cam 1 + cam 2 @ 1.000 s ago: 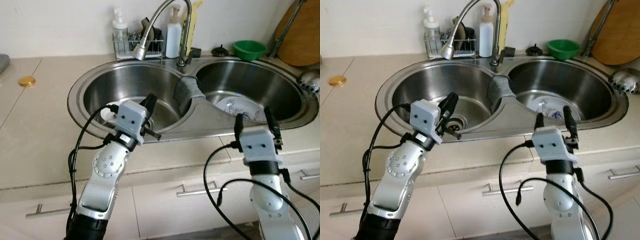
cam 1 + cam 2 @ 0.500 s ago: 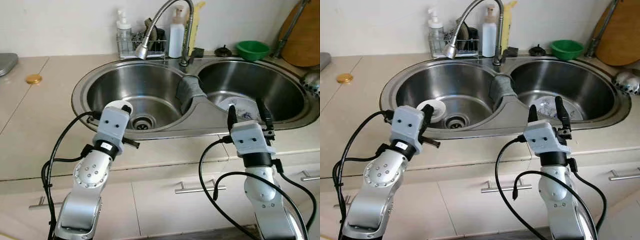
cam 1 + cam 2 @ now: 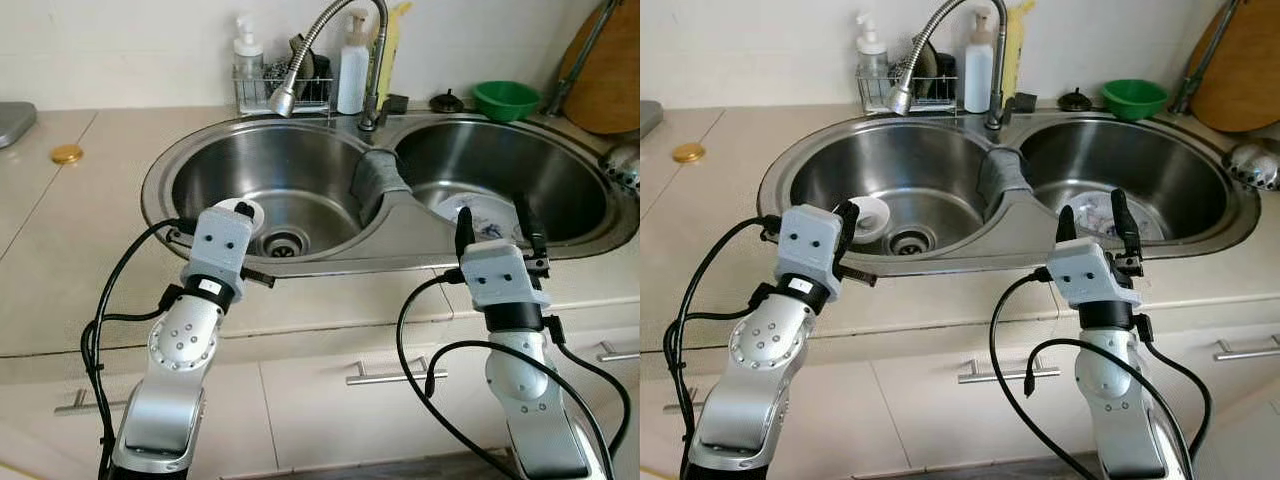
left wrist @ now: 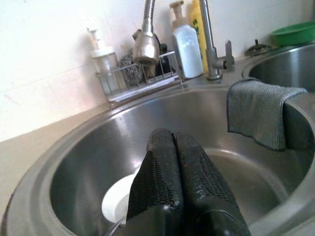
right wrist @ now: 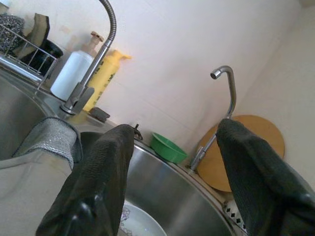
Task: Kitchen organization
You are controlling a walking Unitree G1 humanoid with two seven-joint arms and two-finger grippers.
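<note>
Here, a double steel sink [image 3: 395, 255] spans the centre. Lower left, the left gripper [image 4: 179, 162], fingers pressed together and empty, hovers over a white bowl [image 3: 868, 217]. Lower right, the right gripper [image 3: 494, 222], spread wide and empty, faces a patterned plate [image 3: 482, 215]. A grey cloth [image 3: 378, 178] drapes the divider.

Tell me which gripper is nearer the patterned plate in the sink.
Right. The right gripper hovers at the plate's near edge, over the right basin; the left gripper is over the left basin.

A pale wall [image 3: 120, 45] rises behind a beige countertop [image 3: 70, 230], cream drawers [image 3: 330, 385] with metal handles below.
</note>
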